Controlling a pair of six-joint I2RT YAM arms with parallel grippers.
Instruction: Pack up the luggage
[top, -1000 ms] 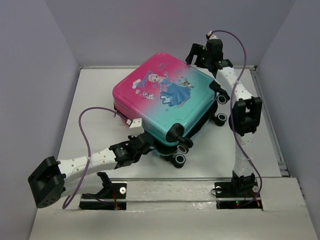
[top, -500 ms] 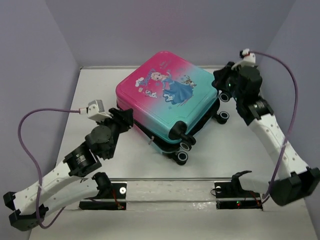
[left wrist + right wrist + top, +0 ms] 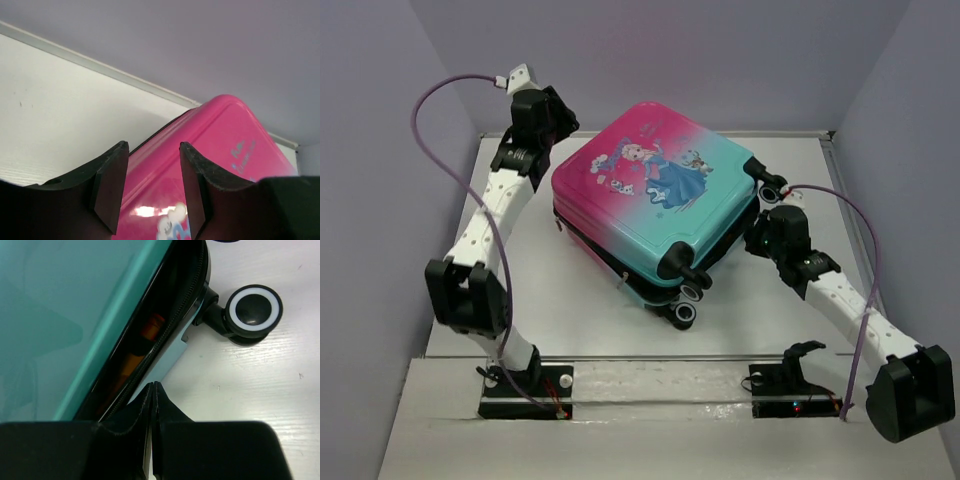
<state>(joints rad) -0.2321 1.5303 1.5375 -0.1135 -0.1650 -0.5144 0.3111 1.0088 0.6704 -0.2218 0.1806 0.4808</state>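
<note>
The luggage (image 3: pixel 655 205), a pink-to-teal hard-shell case with a princess print, lies flat mid-table with its lid slightly ajar. My left gripper (image 3: pixel 561 126) hovers open over its far-left pink corner. In the left wrist view the pink shell (image 3: pixel 235 145) shows between and beyond the fingers (image 3: pixel 111 185), and nothing is held. My right gripper (image 3: pixel 758 238) sits low at the case's right side, shut. In the right wrist view its tips (image 3: pixel 154 386) meet at the pale lower shell edge by the black zipper (image 3: pixel 165 335). Something orange (image 3: pixel 149 329) shows inside the gap.
Black wheels (image 3: pixel 685 300) stick out at the case's near corner, and another wheel (image 3: pixel 254 310) stands just beyond my right fingertips. The white table (image 3: pixel 520 300) is walled by purple panels, with a raised rim (image 3: pixel 75 57) along its far edge.
The left arm swung from the near-left side up to the far-left corner and its jaws opened. The right arm came down from the far-right corner to the right side and shut.
</note>
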